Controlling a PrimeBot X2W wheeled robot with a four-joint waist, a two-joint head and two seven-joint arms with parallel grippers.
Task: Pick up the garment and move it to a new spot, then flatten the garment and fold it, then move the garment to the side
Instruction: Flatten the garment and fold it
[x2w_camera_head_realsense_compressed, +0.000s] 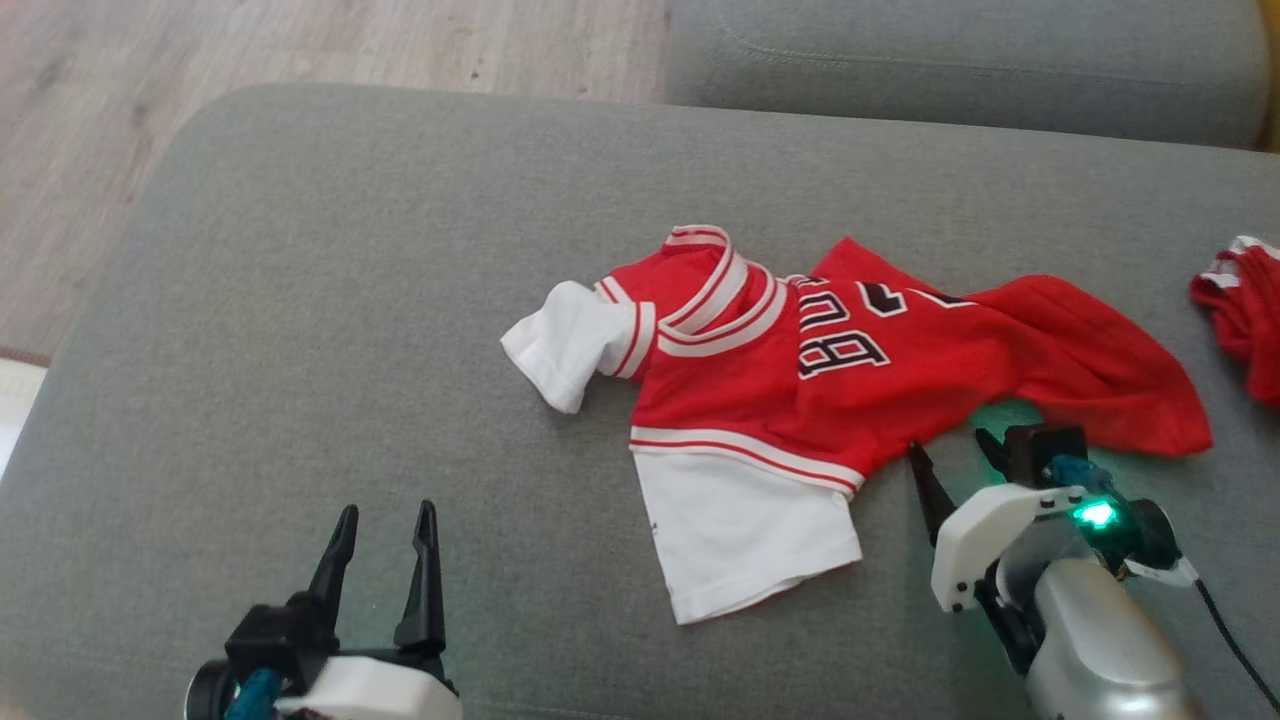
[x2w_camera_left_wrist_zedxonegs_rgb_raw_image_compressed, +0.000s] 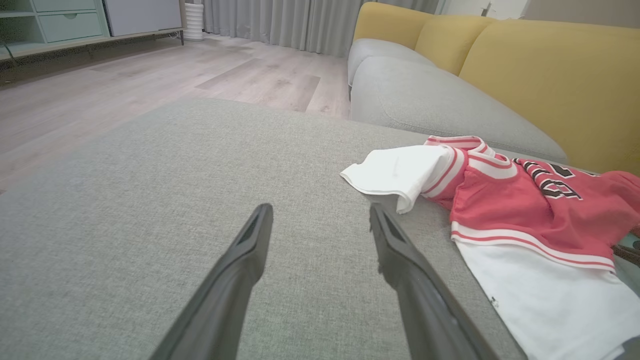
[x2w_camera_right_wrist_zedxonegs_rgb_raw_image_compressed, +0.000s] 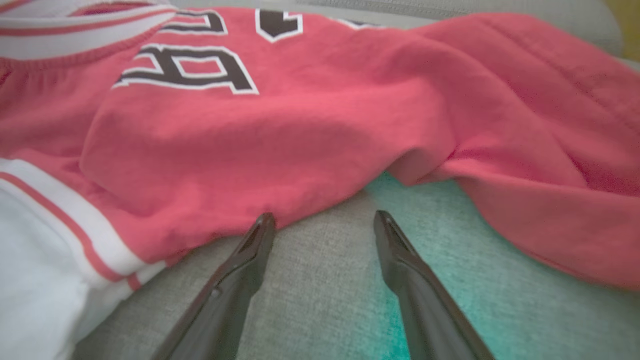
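Now | garment (x2w_camera_head_realsense_compressed: 800, 370) lying rumpled on grey cushion (x2w_camera_head_realsense_compressed: 300, 300), right of centre | right gripper (x2w_camera_head_realsense_compressed: 950, 445) spread, empty, tips just beside red hem | left gripper (x2w_camera_head_realsense_compressed: 387, 508) spread, empty, well apart from garment

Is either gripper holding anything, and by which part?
Nothing. Left gripper and right gripper stand open; the crumpled red-and-white jersey lies free.

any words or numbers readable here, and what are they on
"BU": black, white-edged letters on the red jersey, turned sideways; the rest of the word hides in a fold.
Black marks beside them: creased, unreadable.
No other text.
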